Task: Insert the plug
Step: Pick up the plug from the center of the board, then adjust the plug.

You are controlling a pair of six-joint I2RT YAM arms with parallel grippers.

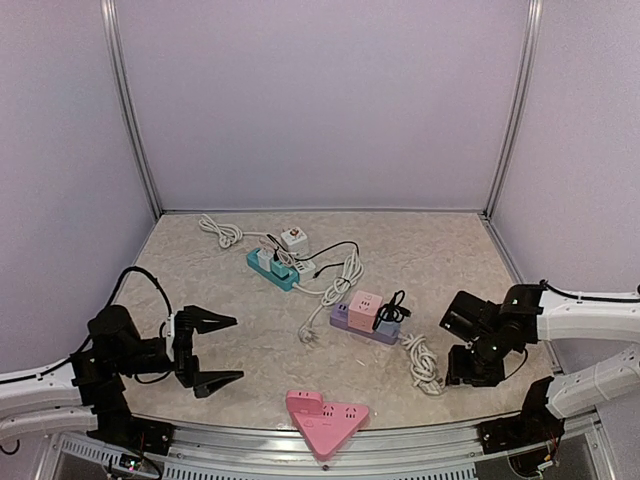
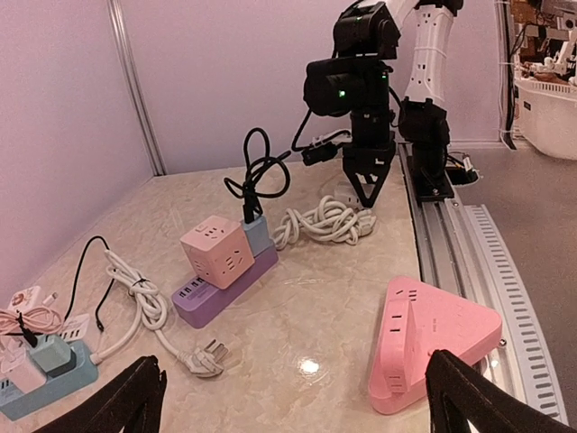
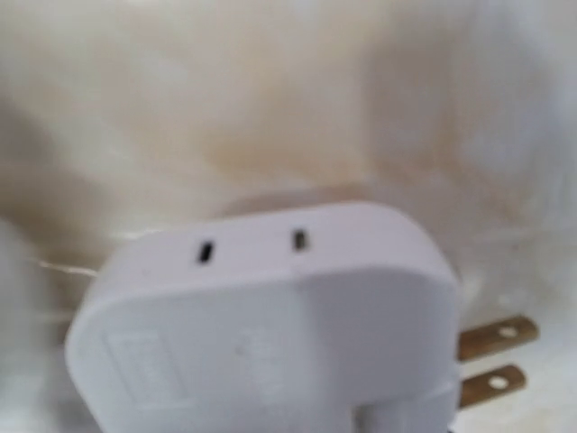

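- pink triangular socket block [image 1: 325,420] lay at the near edge of the table [image 1: 440,250], between the two arm bases
- left gripper [image 1: 237,350] hovered left of centre; fingers spread wide, empty; well apart from every strip
- right gripper [image 2: 366,191] pointed down on the right side, its tip at the near end of the coiled white cable [image 1: 424,365]; the claw was half closed, most likely pinching something; its fingers did not show in the right wrist view
- plug [image 3: 270,325] was white and filled the right wrist view, close under that camera over the marble top; two brass prongs [image 3: 494,341] stuck out bare toward that view's right edge, so it was not in a socket
- purple strip [image 1: 352,322] sat mid-table; pink cube [image 1: 365,308] on top of it; black cable [image 1: 395,305] looped just beside the cube
- spare plug [image 1: 309,337] lay loose just left of the purple strip
- teal strip [image 1: 272,270] was farther back on the left, with adapters plugged in; white charger [image 1: 293,238] lay just beyond it, near the back wall
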